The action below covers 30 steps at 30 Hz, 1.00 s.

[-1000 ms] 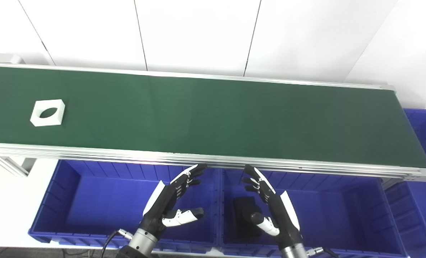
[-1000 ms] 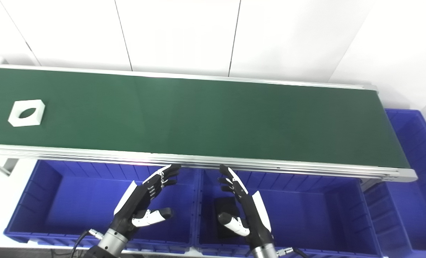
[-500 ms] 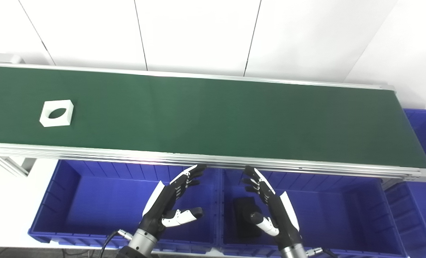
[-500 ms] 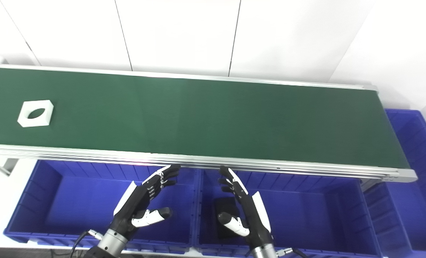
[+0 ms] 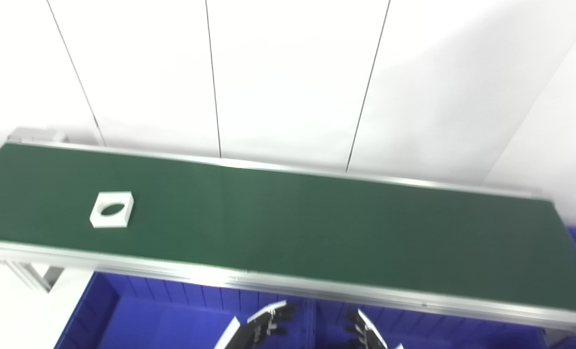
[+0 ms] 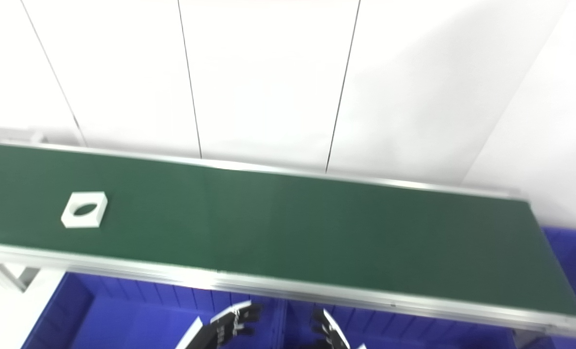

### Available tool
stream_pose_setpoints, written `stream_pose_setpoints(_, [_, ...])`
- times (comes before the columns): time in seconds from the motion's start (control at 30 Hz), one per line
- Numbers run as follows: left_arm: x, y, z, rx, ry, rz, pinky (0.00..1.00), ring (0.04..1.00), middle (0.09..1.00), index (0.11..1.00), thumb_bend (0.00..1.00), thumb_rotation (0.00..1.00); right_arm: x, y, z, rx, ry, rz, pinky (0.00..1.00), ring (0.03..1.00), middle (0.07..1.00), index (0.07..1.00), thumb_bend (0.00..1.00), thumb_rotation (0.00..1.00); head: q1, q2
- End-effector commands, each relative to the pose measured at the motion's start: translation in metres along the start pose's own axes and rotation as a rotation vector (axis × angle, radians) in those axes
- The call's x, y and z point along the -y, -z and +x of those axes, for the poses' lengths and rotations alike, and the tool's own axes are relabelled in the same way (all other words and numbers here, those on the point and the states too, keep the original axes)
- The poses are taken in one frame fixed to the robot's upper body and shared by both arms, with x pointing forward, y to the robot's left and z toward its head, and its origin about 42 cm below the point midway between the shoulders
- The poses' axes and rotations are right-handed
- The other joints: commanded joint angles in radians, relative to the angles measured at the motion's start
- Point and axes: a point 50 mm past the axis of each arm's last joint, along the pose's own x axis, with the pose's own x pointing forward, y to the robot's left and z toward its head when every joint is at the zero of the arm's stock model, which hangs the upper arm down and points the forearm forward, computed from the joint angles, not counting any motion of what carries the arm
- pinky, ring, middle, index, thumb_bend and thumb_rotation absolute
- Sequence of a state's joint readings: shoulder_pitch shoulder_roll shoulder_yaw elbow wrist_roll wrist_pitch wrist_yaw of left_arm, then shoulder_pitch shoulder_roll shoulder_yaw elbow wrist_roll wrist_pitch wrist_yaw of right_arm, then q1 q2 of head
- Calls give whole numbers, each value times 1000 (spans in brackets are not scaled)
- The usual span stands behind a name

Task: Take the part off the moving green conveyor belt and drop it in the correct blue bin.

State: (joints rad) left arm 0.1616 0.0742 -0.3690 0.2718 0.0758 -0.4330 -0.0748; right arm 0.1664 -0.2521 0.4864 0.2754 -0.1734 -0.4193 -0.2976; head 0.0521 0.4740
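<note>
A white square part with an oval hole (image 5: 112,210) lies flat on the left stretch of the green conveyor belt (image 5: 317,228); it also shows in the right eye view (image 6: 84,210). Only the fingertips of my left hand (image 5: 267,324) and my right hand (image 5: 364,333) show at the bottom edge, over the blue bins below the belt's near rail. The fingers are stretched out and apart and hold nothing. Both hands are well to the right of the part and below it in the picture.
The left blue bin (image 5: 147,315) and the right blue bin (image 5: 438,329) sit under the belt's near aluminium rail (image 5: 288,283). Another blue bin (image 6: 566,242) stands past the belt's right end. A white panelled wall rises behind.
The camera has tilted up, so the whole picture has shifted down and the hands are mostly cut off. The white part has travelled a little to the right on the belt.
</note>
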Motion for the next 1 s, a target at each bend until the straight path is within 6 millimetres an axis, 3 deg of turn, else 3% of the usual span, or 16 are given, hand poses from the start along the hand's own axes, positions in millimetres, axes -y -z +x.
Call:
stream_pose_setpoints(0.0, [2,-10,10,68,-1,5,767,849,872,808,961,583,6,-9,6,80,17,4,760,850,890,915,937,938,8,0])
stream_pose_setpoints(0.47, [12,-15,17,90,-4,18,771,847,857,804,970,563,17,-10,5,81,23,11,764,845,923,932,954,929,109,26])
stream_pose_setpoints(0.7, [15,-20,19,111,-3,16,764,847,860,804,977,551,21,-12,4,86,31,23,813,861,933,953,945,959,132,71])
stream_pose_setpoints(0.97, [19,-26,21,130,-5,10,799,864,874,817,948,532,24,-14,4,92,31,24,818,868,915,954,939,992,131,82])
